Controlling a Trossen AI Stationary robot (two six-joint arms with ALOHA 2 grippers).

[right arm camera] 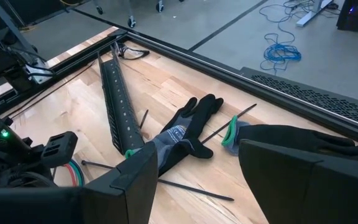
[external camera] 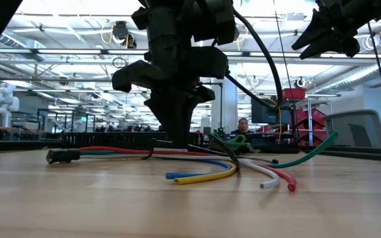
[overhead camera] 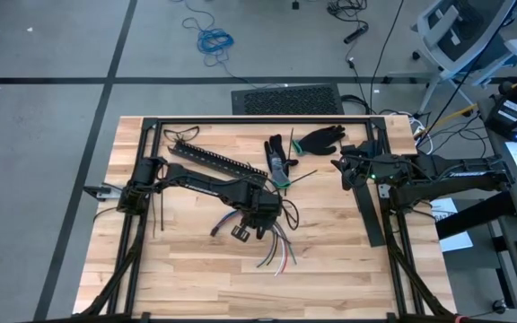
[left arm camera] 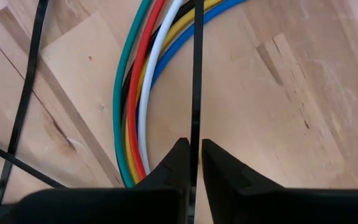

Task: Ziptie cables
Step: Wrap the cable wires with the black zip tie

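Observation:
The cables (overhead camera: 276, 247) lie as a loose bundle of green, red, white, yellow and blue wires on the wooden table; they also show in the low view (external camera: 204, 173) and in the left wrist view (left arm camera: 138, 93). My left gripper (left arm camera: 191, 146) stands over them at the table's middle (overhead camera: 260, 220), pointing down, shut on a thin black ziptie (left arm camera: 196, 81). More zipties (left arm camera: 27, 93) lie flat on the wood beside the bundle. My right gripper (right arm camera: 194, 168) waits open at the table's right side (overhead camera: 344, 166), above the table and touching nothing. My left gripper pinches the black ziptie (left arm camera: 195, 134) between its two fingertips, which come from above and point down. From the fingers the strip runs straight out over the wood and crosses the cable bundle (left arm camera: 197, 15). Which end of the strip is held is hidden by the gripper.
A long black slotted rail (overhead camera: 214, 160) lies at the far left of the table. Two dark gloves (overhead camera: 321, 137) (overhead camera: 279, 157) lie at the far middle. A flat dark bar (overhead camera: 371, 211) lies along the right side. A black connector (external camera: 63, 156) lies by the cables.

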